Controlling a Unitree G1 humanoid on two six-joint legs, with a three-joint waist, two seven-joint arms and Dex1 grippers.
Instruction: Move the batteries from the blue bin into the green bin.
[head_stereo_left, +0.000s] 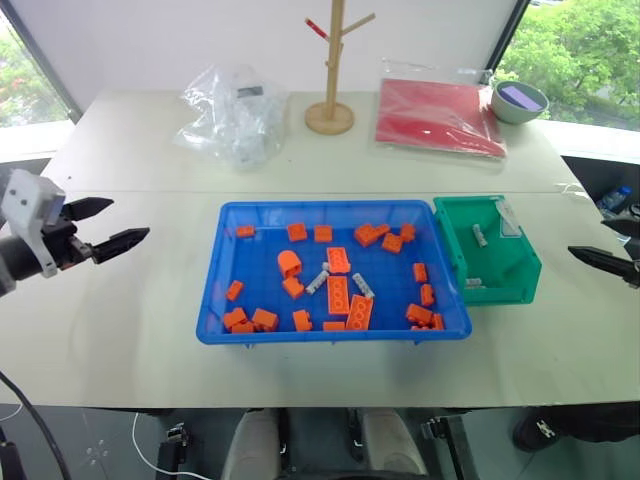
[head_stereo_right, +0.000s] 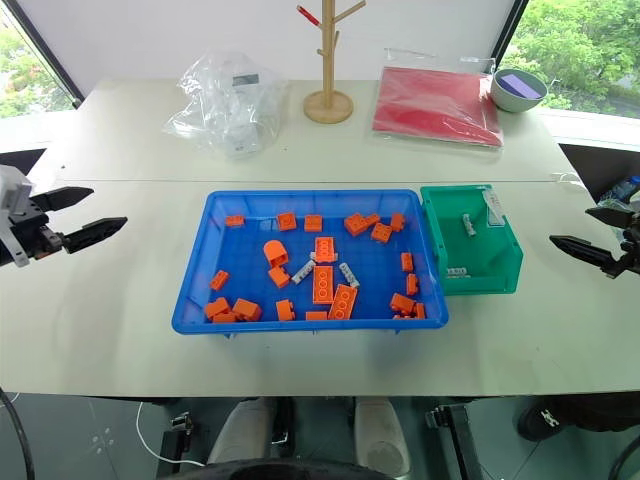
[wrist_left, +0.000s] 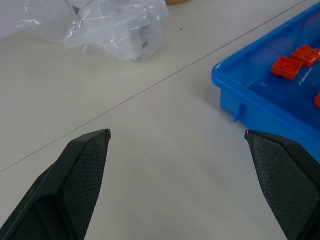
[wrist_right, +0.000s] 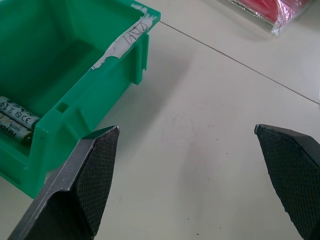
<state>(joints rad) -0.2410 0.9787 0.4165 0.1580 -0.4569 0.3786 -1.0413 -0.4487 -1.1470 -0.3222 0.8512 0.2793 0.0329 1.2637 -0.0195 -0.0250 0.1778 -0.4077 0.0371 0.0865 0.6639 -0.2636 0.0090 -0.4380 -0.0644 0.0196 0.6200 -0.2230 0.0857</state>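
A: Windows with green foliage ran along the top corners of the frame; a pale table filled the rest. Where were the task items?

B: Blue bin sat at centre, holding scattered orange bricks and two grey batteries near its middle, lying among the bricks. Green bin stood just right of it, rims touching or nearly so; I could not tell which. More batteries lay inside the green one.

A: Hands?

B: Left hand hovered at the left edge of the frame, well apart from the blue bin, fingers spread wide, nothing between them. Right hand sat at the right edge, near the green bin, fingers also wide and empty.

A: Background items?

B: Wooden peg stand at top centre, crumpled clear bag to its left, red folder and grey bowl at upper right.
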